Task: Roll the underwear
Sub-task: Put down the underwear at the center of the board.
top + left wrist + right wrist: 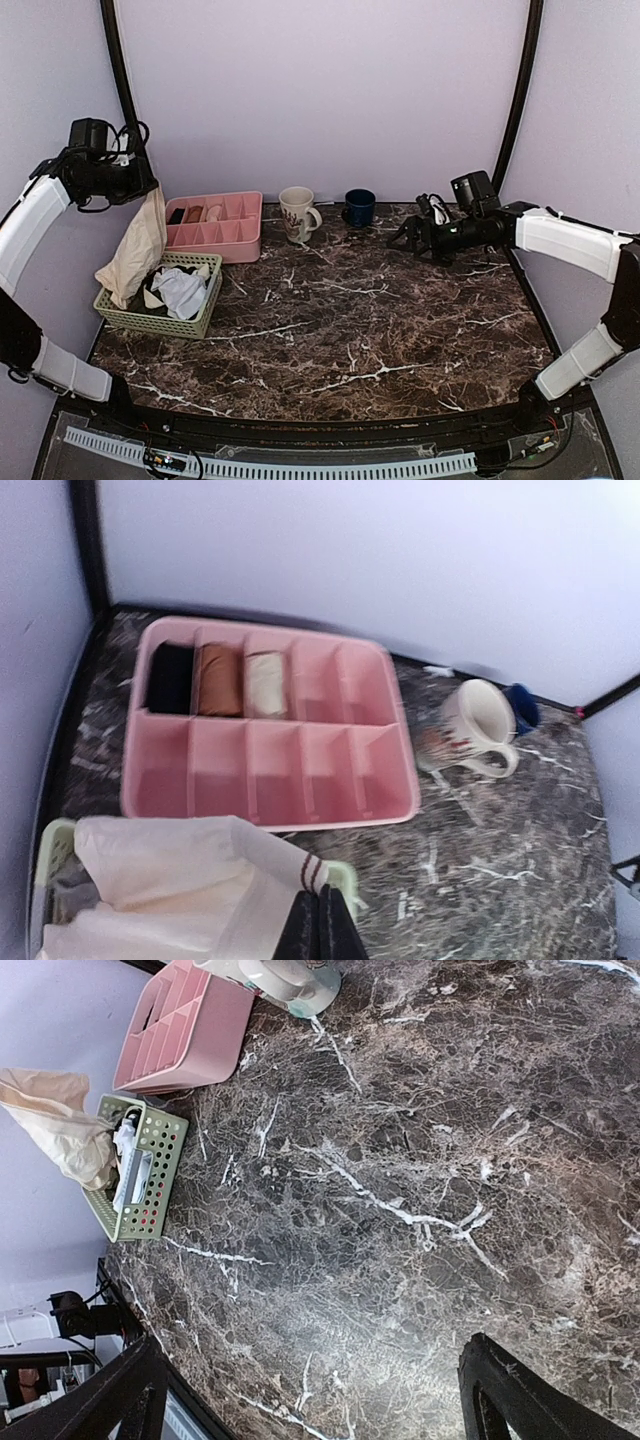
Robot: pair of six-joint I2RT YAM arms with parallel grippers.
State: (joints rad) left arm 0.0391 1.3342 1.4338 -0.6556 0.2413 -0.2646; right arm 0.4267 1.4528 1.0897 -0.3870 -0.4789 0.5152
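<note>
The cream-beige underwear (135, 252) hangs from my left gripper (150, 188), lifted out of the green basket (160, 318) at the table's left. In the left wrist view my left gripper (321, 912) is shut on the underwear's waistband edge (190, 880), beside a small brown-striped label (312, 872). The underwear also shows in the right wrist view (55, 1120). My right gripper (408, 236) is open and empty, held above the table at the back right; its fingers (520, 1395) are spread wide over bare marble.
The green basket (140, 1175) holds white and grey cloths (182, 288). A pink divided tray (270, 730) with three rolled items stands behind it. A cream mug (297, 214) and a blue cup (359, 207) stand at the back of the marble table (350, 330).
</note>
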